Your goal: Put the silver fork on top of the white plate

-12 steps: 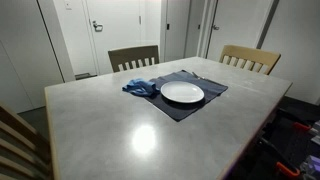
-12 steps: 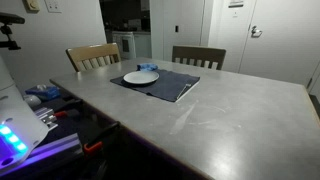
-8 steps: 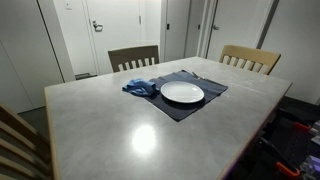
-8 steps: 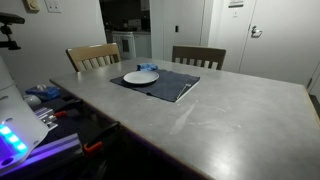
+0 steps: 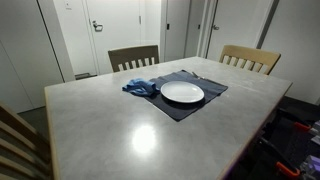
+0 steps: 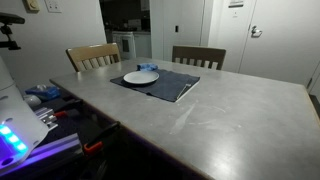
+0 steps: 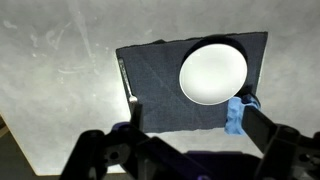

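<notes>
The white plate (image 7: 212,71) lies on a dark placemat (image 7: 155,80) on the grey table. It shows in both exterior views (image 5: 182,92) (image 6: 140,77). The silver fork (image 7: 125,80) lies along the placemat's left edge in the wrist view, well apart from the plate. It also shows in the exterior views. My gripper (image 7: 195,115) is open and empty, high above the placemat, with its dark fingers at the bottom of the wrist view. The arm shows at the left of the second exterior view.
A crumpled blue cloth (image 7: 235,115) lies against the plate's rim and also shows in both exterior views (image 5: 140,87) (image 6: 148,68). Wooden chairs (image 5: 133,57) (image 5: 250,58) stand at the table's far side. Equipment (image 6: 45,95) sits beside the table.
</notes>
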{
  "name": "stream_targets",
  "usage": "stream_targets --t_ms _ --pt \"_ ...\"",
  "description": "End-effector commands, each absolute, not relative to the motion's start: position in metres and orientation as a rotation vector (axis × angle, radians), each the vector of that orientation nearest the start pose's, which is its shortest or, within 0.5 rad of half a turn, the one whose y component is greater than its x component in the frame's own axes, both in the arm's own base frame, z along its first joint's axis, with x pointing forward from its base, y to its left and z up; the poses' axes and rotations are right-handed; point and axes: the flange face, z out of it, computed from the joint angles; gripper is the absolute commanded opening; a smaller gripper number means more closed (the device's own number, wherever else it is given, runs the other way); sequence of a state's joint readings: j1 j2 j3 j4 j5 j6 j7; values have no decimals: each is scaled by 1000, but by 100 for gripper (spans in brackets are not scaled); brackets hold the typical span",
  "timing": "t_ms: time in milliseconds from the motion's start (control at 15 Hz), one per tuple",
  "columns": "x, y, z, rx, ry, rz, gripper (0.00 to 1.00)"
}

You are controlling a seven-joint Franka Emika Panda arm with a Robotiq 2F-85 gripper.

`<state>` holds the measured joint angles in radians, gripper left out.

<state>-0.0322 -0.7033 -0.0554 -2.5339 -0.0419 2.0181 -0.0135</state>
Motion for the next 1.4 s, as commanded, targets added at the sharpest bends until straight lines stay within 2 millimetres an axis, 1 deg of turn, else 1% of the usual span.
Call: stream_targets --t_ms 0,200,333,467,667,933,1000,1067,1333 --pt "362 -40 518 -3137 1 -288 100" --pt "365 -43 519 -3143 -80 -286 100" --pt "369 -47 517 -3144 -178 -272 100" --pt "375 -56 515 -3115 -303 -275 100" --pt "385 -73 509 -3081 -425 -270 100" --pt "404 -90 504 -3021 -474 -250 100" --pt "386 -84 506 -3054 -432 -262 100" --pt "389 -86 505 -3050 -433 -256 100" --pt "387 -84 508 -3051 -435 -266 100"
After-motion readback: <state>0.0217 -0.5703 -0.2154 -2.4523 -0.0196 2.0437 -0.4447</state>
